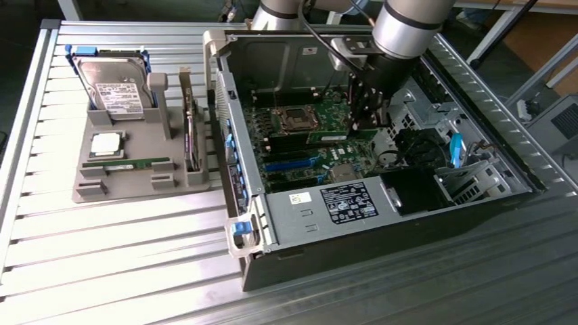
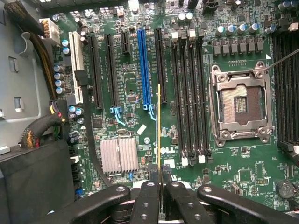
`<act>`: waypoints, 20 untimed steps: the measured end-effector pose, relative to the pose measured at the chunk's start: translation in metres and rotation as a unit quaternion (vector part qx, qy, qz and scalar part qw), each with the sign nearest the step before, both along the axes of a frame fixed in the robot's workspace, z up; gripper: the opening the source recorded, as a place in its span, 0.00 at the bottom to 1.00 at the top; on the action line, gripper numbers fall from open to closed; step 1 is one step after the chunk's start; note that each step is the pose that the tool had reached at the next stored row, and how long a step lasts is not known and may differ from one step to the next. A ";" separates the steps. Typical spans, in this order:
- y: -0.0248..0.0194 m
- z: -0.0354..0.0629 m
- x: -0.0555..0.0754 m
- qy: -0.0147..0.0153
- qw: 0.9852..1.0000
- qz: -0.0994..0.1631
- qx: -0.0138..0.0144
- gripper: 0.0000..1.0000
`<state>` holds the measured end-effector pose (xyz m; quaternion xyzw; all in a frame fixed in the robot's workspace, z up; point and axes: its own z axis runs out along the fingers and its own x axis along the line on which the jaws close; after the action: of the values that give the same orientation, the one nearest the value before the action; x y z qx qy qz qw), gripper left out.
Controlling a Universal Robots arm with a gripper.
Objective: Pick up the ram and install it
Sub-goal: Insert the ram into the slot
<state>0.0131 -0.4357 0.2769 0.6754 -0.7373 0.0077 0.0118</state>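
Gripper — ram clamped edge-on

We see the open computer case lying on the table, with the parts tray beside it toward the exterior view's left. A hard drive stands at the tray's far end, a processor chip lies nearer, and a spare ram stick lies just before it. Inside the case, the gripper holds the ram edge-on above the motherboard, between the expansion slots and the memory slots; the processor socket lies beyond those.
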 end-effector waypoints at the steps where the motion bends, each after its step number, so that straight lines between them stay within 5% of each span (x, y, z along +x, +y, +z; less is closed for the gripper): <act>1: 0.0000 -0.0003 0.000 0.000 1.000 0.000 0.000 0.11; 20: 0.0000 -0.0103 -0.007 0.000 1.000 0.000 0.000 0.11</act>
<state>0.0065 -0.4357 0.2666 0.6757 -0.7370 0.0077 0.0118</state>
